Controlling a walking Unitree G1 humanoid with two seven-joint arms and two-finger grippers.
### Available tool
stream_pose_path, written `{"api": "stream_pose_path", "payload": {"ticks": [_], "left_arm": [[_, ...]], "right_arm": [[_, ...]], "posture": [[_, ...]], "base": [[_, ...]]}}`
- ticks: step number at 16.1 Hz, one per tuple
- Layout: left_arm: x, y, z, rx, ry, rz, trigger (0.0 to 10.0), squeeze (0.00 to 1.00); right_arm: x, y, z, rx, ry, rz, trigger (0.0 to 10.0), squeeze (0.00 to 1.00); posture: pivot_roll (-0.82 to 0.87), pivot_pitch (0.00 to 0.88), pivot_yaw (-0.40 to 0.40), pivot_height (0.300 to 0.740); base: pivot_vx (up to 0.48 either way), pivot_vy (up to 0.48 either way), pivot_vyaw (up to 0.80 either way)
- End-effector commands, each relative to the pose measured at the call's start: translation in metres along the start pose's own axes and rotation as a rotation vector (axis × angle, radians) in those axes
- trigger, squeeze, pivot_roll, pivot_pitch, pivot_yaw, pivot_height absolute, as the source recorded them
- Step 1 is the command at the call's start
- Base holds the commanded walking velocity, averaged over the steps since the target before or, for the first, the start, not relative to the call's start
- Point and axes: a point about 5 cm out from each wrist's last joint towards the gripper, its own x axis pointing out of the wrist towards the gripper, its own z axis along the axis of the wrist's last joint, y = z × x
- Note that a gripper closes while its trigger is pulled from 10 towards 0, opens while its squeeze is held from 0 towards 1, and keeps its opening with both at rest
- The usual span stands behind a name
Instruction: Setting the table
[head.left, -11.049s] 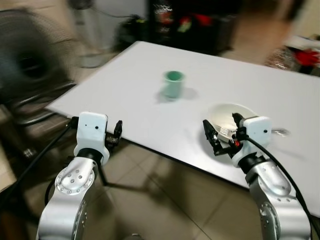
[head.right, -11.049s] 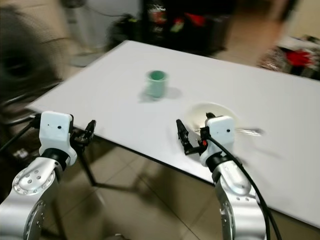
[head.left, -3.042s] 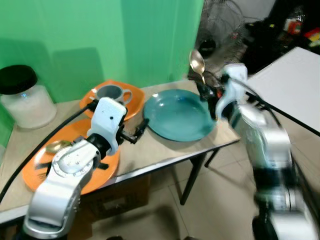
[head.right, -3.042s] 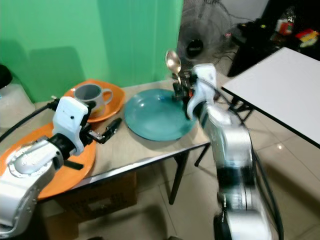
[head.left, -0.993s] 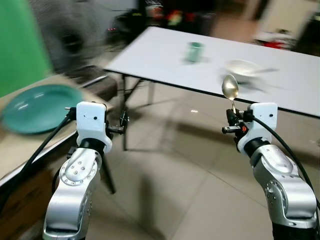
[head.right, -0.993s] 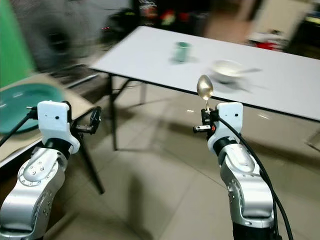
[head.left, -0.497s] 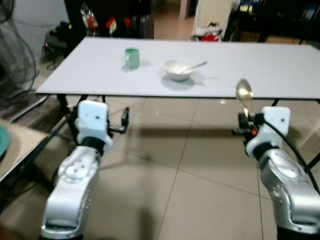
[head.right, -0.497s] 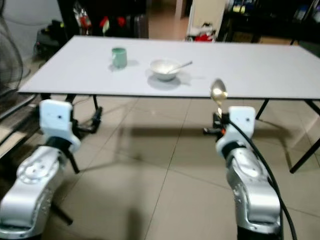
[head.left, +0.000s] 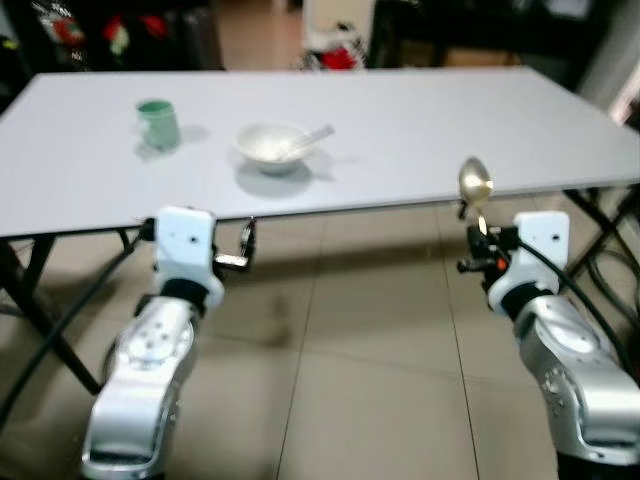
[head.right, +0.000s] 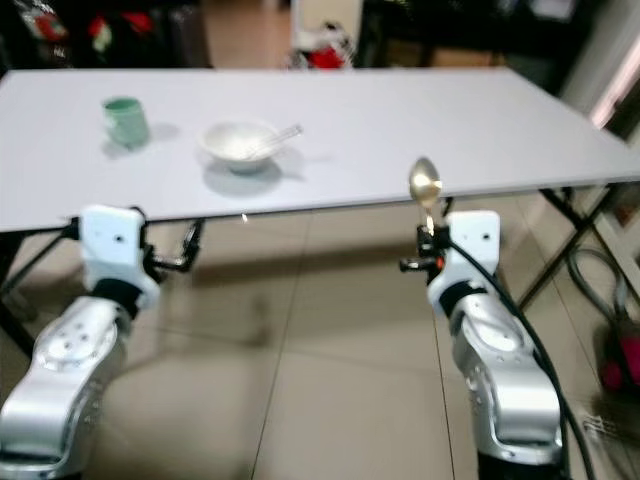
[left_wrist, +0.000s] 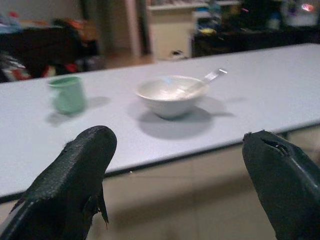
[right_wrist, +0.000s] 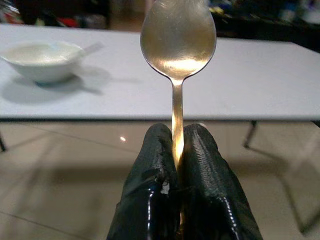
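Right gripper (right_wrist: 175, 150) pinched on an upright spoon (right_wrist: 178, 40) short of the white table (head.left: 420, 120); left gripper (left_wrist: 175, 175) wide apart.

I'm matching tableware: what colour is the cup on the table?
The cup is pale green, clearest in the left wrist view.

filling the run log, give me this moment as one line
right gripper: shut on spoon, bowl up | left gripper: open, idle | white table: green cup, white bowl | robot short of table
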Motion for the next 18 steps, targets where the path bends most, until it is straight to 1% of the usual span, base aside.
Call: {"api": "stream_pose_path", "payload": {"ticks": [1, 2, 3, 4, 5, 7, 8, 12, 18], "left_arm": [[-0.003, 0.007, -0.001, 0.011, 0.009, 0.024, 10.0, 0.11], [-0.003, 0.007, -0.001, 0.011, 0.010, 0.025, 10.0, 0.11], [-0.004, 0.008, -0.001, 0.012, 0.010, 0.027, 10.0, 0.11], [-0.004, 0.008, -0.001, 0.015, 0.010, 0.029, 10.0, 0.11], [-0.004, 0.009, -0.001, 0.018, 0.012, 0.032, 10.0, 0.10], [-0.004, 0.010, -0.002, 0.021, 0.014, 0.032, 10.0, 0.11], [-0.004, 0.010, -0.002, 0.023, 0.015, 0.029, 10.0, 0.11], [-0.003, 0.006, 0.000, 0.023, 0.012, 0.010, 10.0, 0.11], [-0.002, 0.006, 0.000, 0.022, 0.013, 0.004, 10.0, 0.11]], "right_arm": [[0.002, 0.009, 0.006, 0.010, -0.025, 0.042, 10.0, 0.00], [0.002, 0.011, 0.006, -0.038, -0.026, 0.061, 10.0, 0.00], [0.004, 0.016, 0.006, -0.075, -0.020, 0.092, 10.0, 0.00], [0.004, 0.019, 0.006, -0.079, -0.019, 0.109, 10.0, 0.00], [0.004, 0.020, 0.005, -0.076, -0.019, 0.114, 10.0, 0.00], [0.003, 0.018, 0.005, -0.032, -0.029, 0.096, 10.0, 0.00], [0.004, 0.015, 0.005, -0.029, -0.024, 0.083, 10.0, 0.00], [0.005, 0.010, 0.006, -0.049, -0.027, 0.070, 10.0, 0.00], [0.006, 0.011, 0.005, -0.055, -0.027, 0.065, 10.0, 0.00]], "posture": [[-0.06, 0.007, -0.055, 0.740], [-0.06, 0.007, -0.056, 0.740], [-0.06, 0.009, -0.058, 0.740], [-0.06, 0.009, -0.058, 0.740], [-0.06, 0.011, -0.059, 0.740], [-0.06, 0.012, -0.059, 0.740], [-0.06, 0.012, -0.057, 0.740], [-0.06, 0.012, -0.049, 0.740], [-0.06, 0.014, -0.044, 0.740]], "base": [[0.375, 0.000, 0.00], [0.379, 0.000, 0.00], [0.375, 0.000, 0.80], [0.375, 0.000, 0.80], [0.375, 0.000, 0.80], [0.379, 0.000, 0.00], [0.379, 0.000, 0.00], [0.378, 0.000, 0.00], [0.378, 0.000, 0.00]]}}
